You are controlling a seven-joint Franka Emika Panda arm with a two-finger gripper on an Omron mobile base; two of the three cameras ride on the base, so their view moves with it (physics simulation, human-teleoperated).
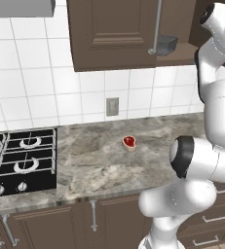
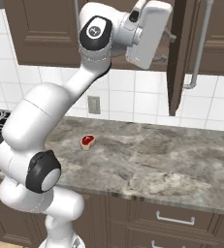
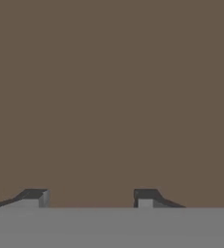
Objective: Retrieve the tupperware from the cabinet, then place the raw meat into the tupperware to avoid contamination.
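Observation:
The raw meat [image 1: 129,142], a small red piece with a pale rim, lies on the marble counter [image 1: 148,131], also seen as the raw meat [image 2: 88,141]. The cabinet [image 1: 111,34] hangs above it, its right door [image 2: 177,58] swung open. The dark grey tupperware [image 1: 166,44] sits at the front of the cabinet floor, just right of a long silver handle [image 1: 157,29]. My white hand [image 2: 150,34] is in front of the opening. My gripper [image 3: 90,196] faces a plain brown cabinet surface, its tips apart with nothing showing between them. How it stands to the tupperware is hidden.
A black gas stove [image 1: 21,160] is set into the counter at the left. A wall socket [image 1: 112,106] sits on the white tiles behind. Lower cabinets and drawers [image 2: 174,218] run under the counter. The open door's long handle [image 2: 200,43] juts out to the right of my hand.

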